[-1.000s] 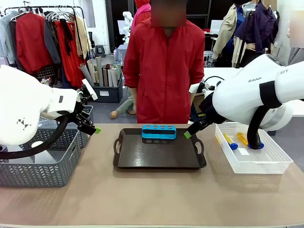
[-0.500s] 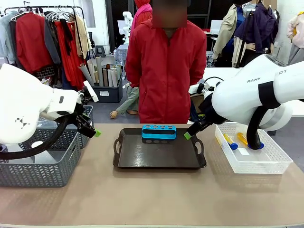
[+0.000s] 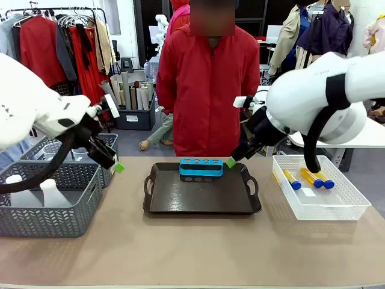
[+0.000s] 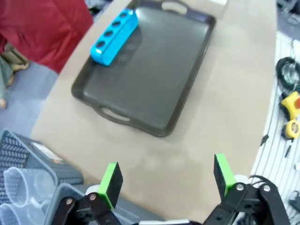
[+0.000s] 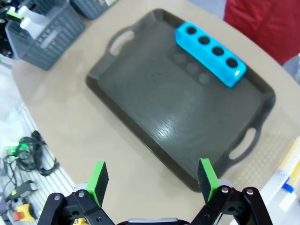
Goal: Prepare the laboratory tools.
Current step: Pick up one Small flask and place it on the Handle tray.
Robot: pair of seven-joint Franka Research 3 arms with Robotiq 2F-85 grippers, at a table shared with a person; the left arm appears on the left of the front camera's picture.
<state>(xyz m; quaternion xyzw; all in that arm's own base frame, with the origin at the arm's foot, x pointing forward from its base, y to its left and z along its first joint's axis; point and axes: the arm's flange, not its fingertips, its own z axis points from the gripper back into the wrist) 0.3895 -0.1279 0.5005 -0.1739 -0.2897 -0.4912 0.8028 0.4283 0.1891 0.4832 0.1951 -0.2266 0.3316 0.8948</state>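
Note:
A blue holed tube rack (image 3: 201,168) lies at the far side of a dark tray (image 3: 180,201). Orange tubes with blue caps (image 3: 292,179) lie in the white mesh bin (image 3: 337,208) at the right. Two translucent white flasks (image 3: 53,193) stand in the near grey basket (image 3: 54,220), and two clear beakers sit in the basket behind. My left gripper (image 3: 115,164) hovers open above the table left of the tray. My right gripper (image 3: 231,161) hangs open over the tray's far right corner, beside the rack. Both wrist views look down on the rack (image 4: 115,36) (image 5: 211,54), between open fingers (image 4: 111,183) (image 5: 206,178).
A person in a red jacket (image 3: 207,84) stands at the far edge behind the tray, hands out of sight. Two grey baskets take up the left end of the table, the mesh bin the right end. Bare tabletop (image 3: 192,250) runs along the near side.
Both arms have shifted slightly. That uncovered the flasks in the near basket and more of the tubes in the bin. The right gripper rose slightly toward the rack.

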